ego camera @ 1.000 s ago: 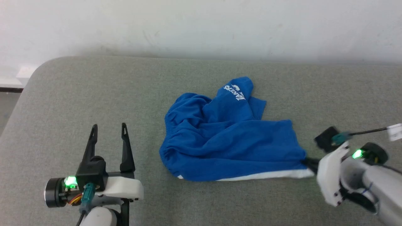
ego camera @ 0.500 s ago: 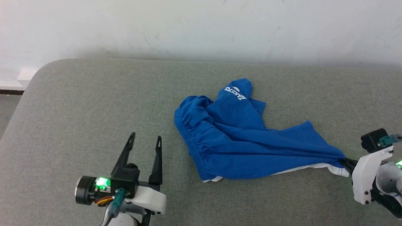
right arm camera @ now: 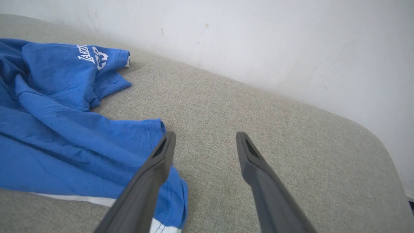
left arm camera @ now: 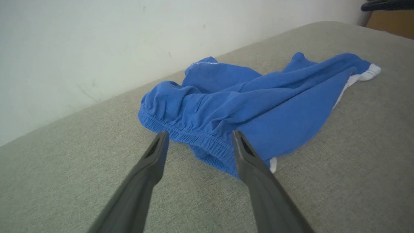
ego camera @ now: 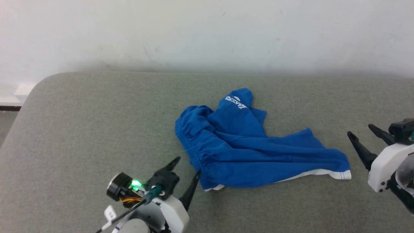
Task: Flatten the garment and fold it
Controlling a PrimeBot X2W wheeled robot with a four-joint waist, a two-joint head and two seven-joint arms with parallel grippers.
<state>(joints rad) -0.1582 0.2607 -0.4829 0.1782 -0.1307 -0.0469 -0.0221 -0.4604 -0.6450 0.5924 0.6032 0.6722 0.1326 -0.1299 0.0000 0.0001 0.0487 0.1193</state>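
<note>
The garment, bright blue shorts with a white hem band, lies crumpled on the grey cushion, its white logo print facing up at the far end. One leg is stretched out to the right. My left gripper is open at the gathered waistband's near corner; the left wrist view has the waistband just beyond the open left gripper. My right gripper is open, just right of the white-trimmed leg end, holding nothing. In the right wrist view the garment spreads left of the right gripper.
A white wall runs along the cushion's far edge. The cushion's rounded corner is at the far left, with floor beyond. A brown box sits past the cushion in the left wrist view.
My right gripper has let go of the leg end and opened, drawing back to the right. My left gripper has moved right, up to the waistband. The head camera has shifted.
</note>
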